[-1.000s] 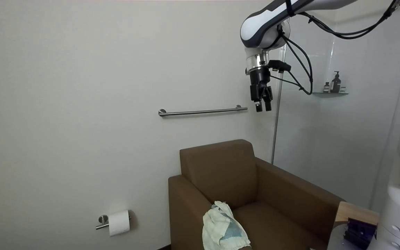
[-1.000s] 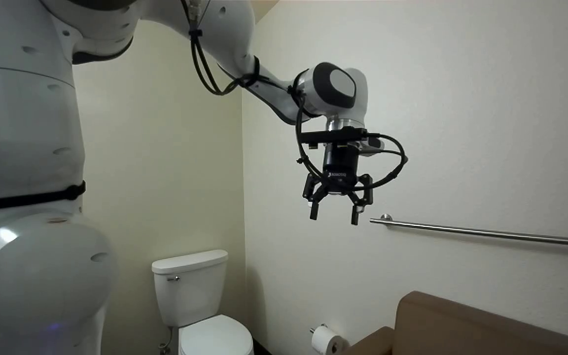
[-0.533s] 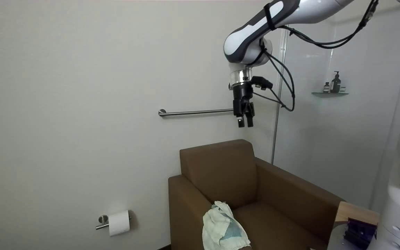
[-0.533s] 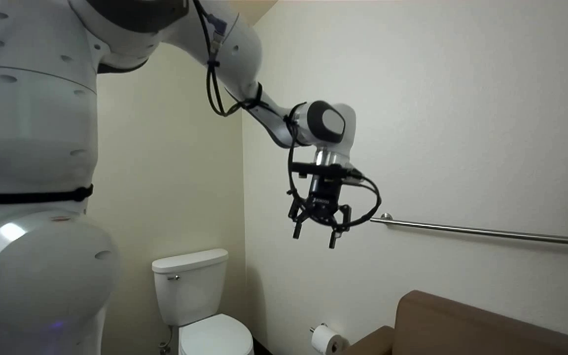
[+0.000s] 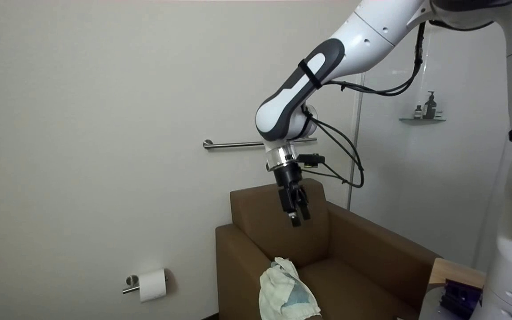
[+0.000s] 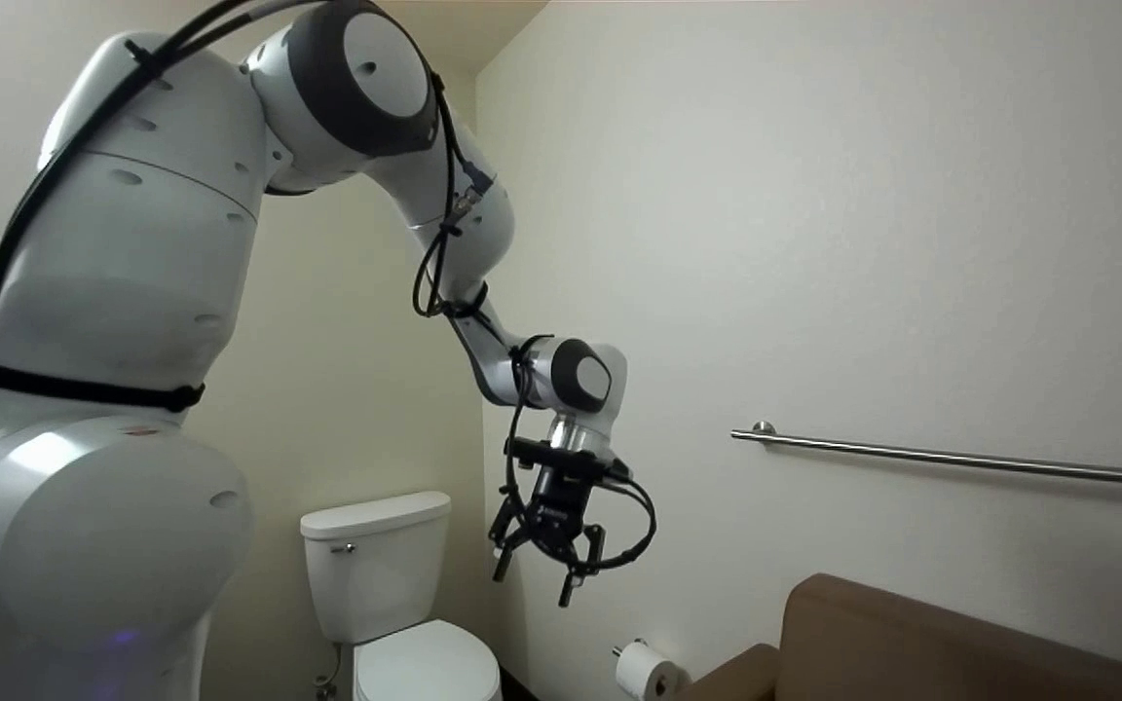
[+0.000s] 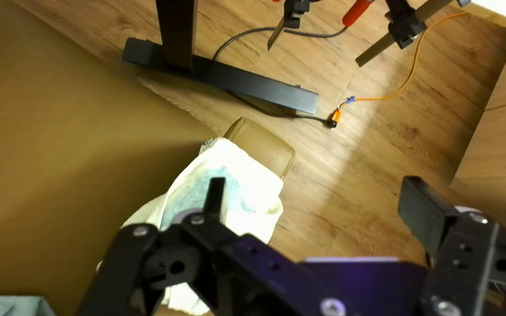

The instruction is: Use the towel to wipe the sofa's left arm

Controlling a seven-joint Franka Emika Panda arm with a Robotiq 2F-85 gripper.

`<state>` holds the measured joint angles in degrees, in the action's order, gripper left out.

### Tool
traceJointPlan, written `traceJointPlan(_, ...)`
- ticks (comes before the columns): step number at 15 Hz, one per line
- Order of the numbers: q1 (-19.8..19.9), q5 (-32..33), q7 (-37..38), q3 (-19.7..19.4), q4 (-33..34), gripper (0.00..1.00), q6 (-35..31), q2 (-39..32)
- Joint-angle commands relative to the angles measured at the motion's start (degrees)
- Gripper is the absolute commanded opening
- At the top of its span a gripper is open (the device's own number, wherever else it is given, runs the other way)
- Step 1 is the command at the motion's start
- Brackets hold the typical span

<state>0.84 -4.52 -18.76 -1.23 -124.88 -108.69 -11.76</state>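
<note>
TP roll (image 5: 152, 286) hangs lower L; btm. ctr., white-mint towel (image 5: 285, 289) drapes sofa's left arm (image 5: 242, 252), narrow end up, long axis slanting to lower R; released gripper (image 5: 300, 219), jaws spread, hovers R of ctr.; pump bottle (image 5: 430, 109), contents unclear, sits upper R on glass shelf (image 5: 422, 119).

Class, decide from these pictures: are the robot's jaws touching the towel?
Apart. In an exterior view, a patch of the brown backrest shows plainly between the tips of the jaws and the towel.
</note>
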Motion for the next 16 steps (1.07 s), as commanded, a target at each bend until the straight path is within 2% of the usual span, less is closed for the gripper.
traceJointPlan(1, 0.5, 0.1, 0.2, 1.1, -0.2, 1.00, -0.2, -1.1)
traceJointPlan(4, 0.6, 0.2, 0.2, 1.2, -0.1, 1.00, -0.4, -2.6)
traceJointPlan(6, -0.8, 3.3, 2.8, 1.3, -2.0, 1.00, -3.5, 0.8)
traceJointPlan(10, -2.7, 11.1, 7.3, 1.7, -11.9, 1.00, -19.9, 2.9)
traceJointPlan(14, -2.2, 7.8, 8.3, 3.0, -22.7, 1.00, -38.1, 3.1)
traceJointPlan(16, -1.9, 4.9, 8.4, 3.7, -26.1, 1.00, -47.7, -0.7)
